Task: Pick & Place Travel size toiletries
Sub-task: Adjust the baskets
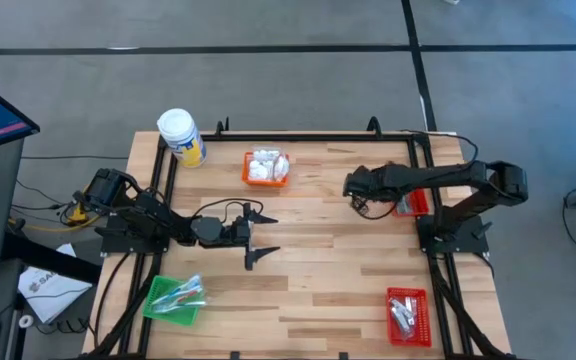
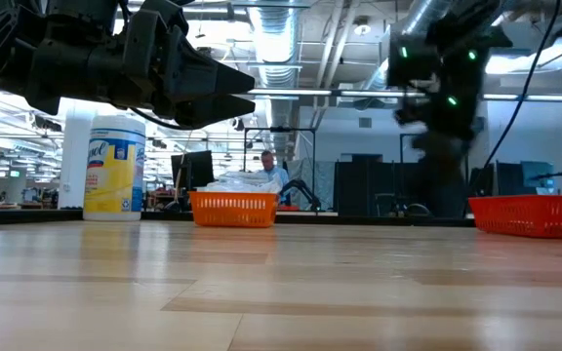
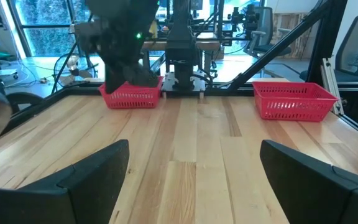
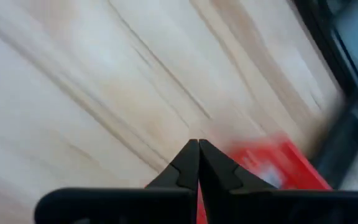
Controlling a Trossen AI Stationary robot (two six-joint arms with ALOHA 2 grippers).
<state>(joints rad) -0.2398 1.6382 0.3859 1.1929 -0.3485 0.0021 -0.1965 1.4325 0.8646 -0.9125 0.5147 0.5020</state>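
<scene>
Pale wooden tabletop (image 1: 328,250) lies bare between the arms. White wrapped toiletry packets (image 1: 266,165) sit in the orange mesh basket (image 1: 250,178), beyond the spread, empty left gripper (image 1: 260,236), the nearer one; right gripper (image 1: 351,184) is clenched, empty.

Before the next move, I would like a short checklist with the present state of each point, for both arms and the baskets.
1. Left gripper open, nothing between its fingers: ok.
2. Right gripper shut, nothing visibly held: ok.
3. Bare table between the two arms: ok.
4. Orange basket holds white packets: ok.
5. Green basket and near red basket hold items: ok.
6. Contents of the far red basket, under the right arm: cannot tell.
</scene>
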